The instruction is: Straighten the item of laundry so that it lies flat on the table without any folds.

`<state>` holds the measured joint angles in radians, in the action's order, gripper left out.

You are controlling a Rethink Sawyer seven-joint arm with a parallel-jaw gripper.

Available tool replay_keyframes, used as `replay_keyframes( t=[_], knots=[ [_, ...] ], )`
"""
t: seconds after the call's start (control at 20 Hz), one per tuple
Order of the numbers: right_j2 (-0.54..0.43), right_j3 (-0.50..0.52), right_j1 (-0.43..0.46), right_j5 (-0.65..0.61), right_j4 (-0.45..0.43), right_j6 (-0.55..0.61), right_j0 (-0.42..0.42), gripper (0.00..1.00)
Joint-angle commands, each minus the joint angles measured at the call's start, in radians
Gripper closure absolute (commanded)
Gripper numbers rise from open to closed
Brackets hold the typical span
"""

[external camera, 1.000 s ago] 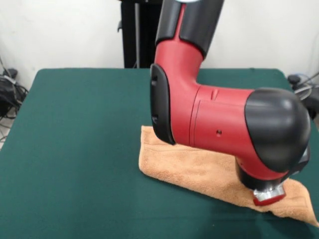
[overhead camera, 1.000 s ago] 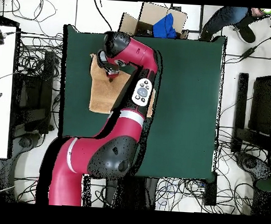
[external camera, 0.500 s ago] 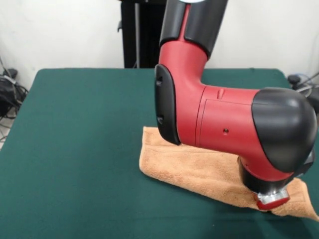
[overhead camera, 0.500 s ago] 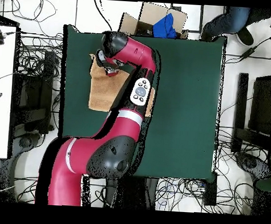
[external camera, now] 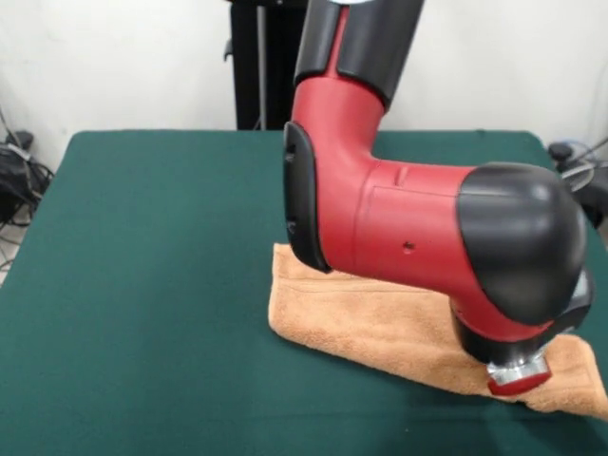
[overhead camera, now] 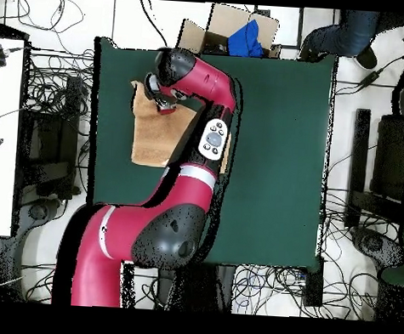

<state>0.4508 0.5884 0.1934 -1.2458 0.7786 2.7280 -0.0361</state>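
The arm's bulky red and black wrist hides much of the towel [external camera: 370,323] in the front view, and the gripper [external camera: 518,383] shows only as a red and silver end at lower right, its tips buried against the cloth; whether it is parted or closed cannot be told. The orange-tan towel lies at the lower right of the green table [external camera: 142,285], apparently doubled over, with a thick rounded near edge. In the overhead view it sits at the table's upper left, partly under the arm.
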Motion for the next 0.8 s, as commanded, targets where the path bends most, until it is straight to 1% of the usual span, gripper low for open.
replay_keyframes(
  t=[0.05,0.15,0.25,0.4,0.45,0.5,0.8],
  knots=[
    [-0.302,0.282,-0.044,-0.045,0.172,0.193,0.054,1.0],
    [-0.355,0.331,-0.077,-0.059,0.225,0.189,0.072,1.0],
    [-0.367,0.342,-0.097,-0.088,0.233,0.199,0.087,1.0],
    [-0.421,0.372,-0.133,-0.15,0.275,0.209,0.129,1.0],
    [-0.444,0.37,-0.143,-0.192,0.288,0.222,0.152,1.0],
    [-0.455,0.37,-0.149,-0.207,0.288,0.224,0.164,1.0],
    [-0.583,0.43,-0.185,-0.301,0.377,0.211,0.265,1.0]
  ],
)
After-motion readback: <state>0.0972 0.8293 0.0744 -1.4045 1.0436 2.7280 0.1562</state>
